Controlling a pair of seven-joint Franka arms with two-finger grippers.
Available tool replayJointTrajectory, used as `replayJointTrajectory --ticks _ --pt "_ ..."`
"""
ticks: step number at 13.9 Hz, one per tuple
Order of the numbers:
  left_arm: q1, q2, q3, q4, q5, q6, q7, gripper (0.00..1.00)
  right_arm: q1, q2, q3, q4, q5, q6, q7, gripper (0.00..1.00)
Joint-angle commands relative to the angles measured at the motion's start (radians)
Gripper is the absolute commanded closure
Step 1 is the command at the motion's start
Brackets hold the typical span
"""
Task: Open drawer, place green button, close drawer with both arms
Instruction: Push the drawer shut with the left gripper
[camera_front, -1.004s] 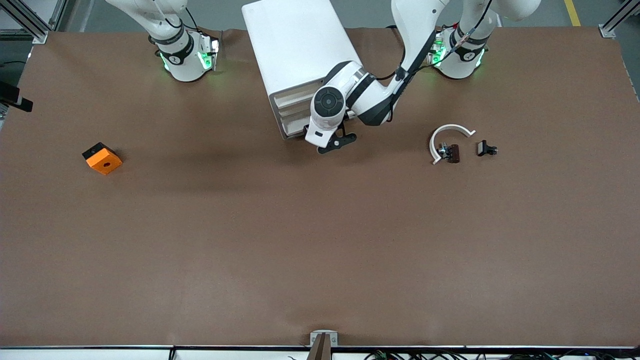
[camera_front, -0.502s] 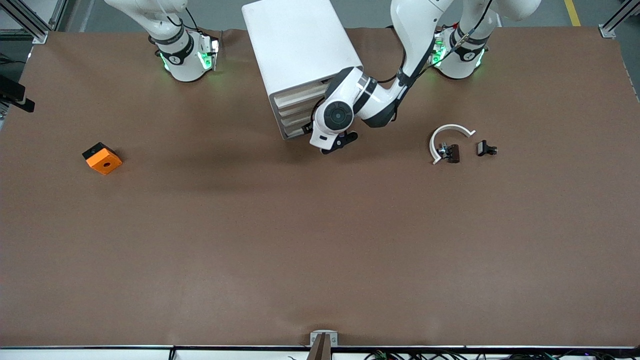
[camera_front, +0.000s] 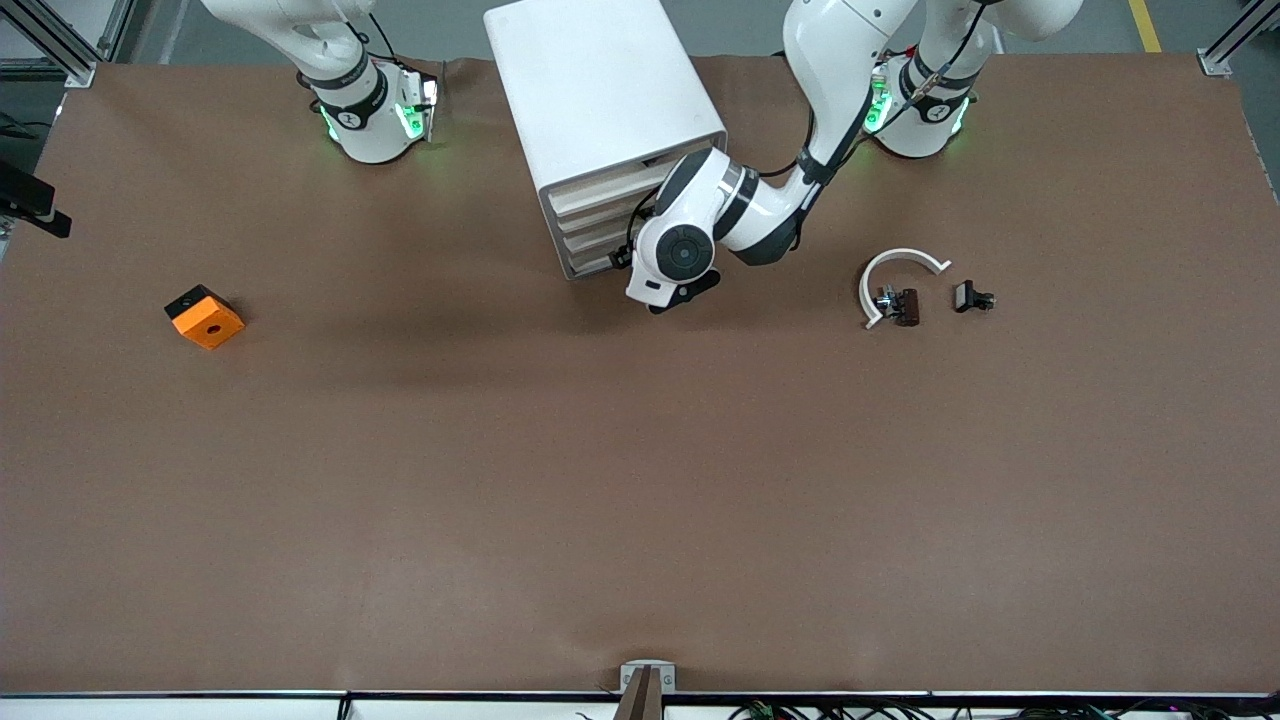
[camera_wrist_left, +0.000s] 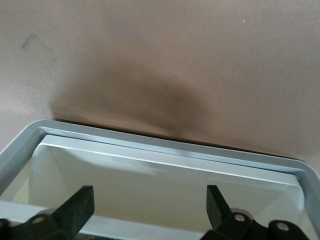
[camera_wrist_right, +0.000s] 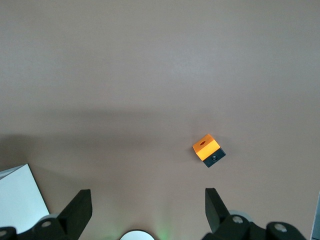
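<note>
Now the left gripper (camera_wrist_left: 149, 210), jaws spread, is nosing at the drawer (camera_wrist_left: 165, 167), upper centre.
Misjudging height, it risks hooking another tray; right gripper (camera_wrist_right: 147, 210) is waiting open, high.

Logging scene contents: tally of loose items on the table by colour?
Orange: 1, the cube
White: 1, the curved arc
Black: 2, clip pieces and
Total: 4
</note>
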Motion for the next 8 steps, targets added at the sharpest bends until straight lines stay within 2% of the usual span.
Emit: replayJointTrajectory --ticks 1,5,8 --pt "0.042 -0.013 0.018 0.048 0.012 -0.04 0.01 0.0 -0.072 -0.042 0.103 -0.049 0.008 0.016 -0.01 0.0" --pt "0.061 0.009 0.081 0.192 0.264 -0.046 -0.004 0.0 -0.104 -0.051 0.135 -0.049 0.008 0.005 -0.01 0.0" --pt "0.123 -0.006 0.123 0.246 0.329 -0.078 0.001 0.0 -0.132 -0.051 0.158 -0.043 0.009 0.004 -0.01 0.0"
